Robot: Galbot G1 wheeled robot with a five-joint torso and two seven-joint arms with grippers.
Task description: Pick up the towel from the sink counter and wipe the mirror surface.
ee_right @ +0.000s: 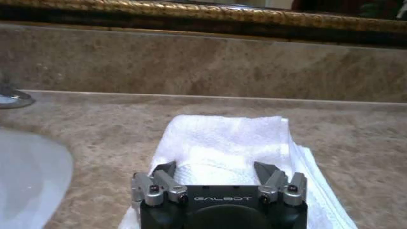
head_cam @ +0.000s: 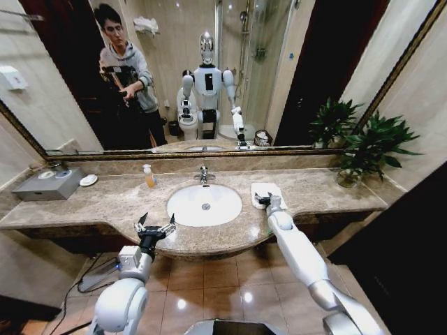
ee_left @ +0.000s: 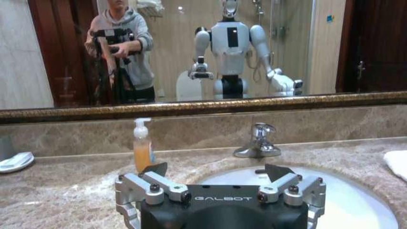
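Note:
The white towel (head_cam: 274, 188) (ee_right: 222, 138) lies on the sink counter (head_cam: 112, 202) just right of the oval basin (head_cam: 204, 204). My right gripper (head_cam: 264, 201) (ee_right: 216, 169) is pressed down onto the towel's near part, its fingers spread apart around a raised fold of cloth. My left gripper (head_cam: 155, 223) (ee_left: 216, 171) hovers open over the counter's front edge, left of the basin, with nothing between its fingers. The mirror surface (head_cam: 279, 70) spans the wall behind the counter in its dark bronze frame.
A chrome faucet (head_cam: 203, 174) stands behind the basin, with an orange soap bottle (head_cam: 149, 176) to its left. A round white dish (head_cam: 89, 180) and a grey box (head_cam: 49, 183) sit far left. Potted plants (head_cam: 363, 146) fill the right corner.

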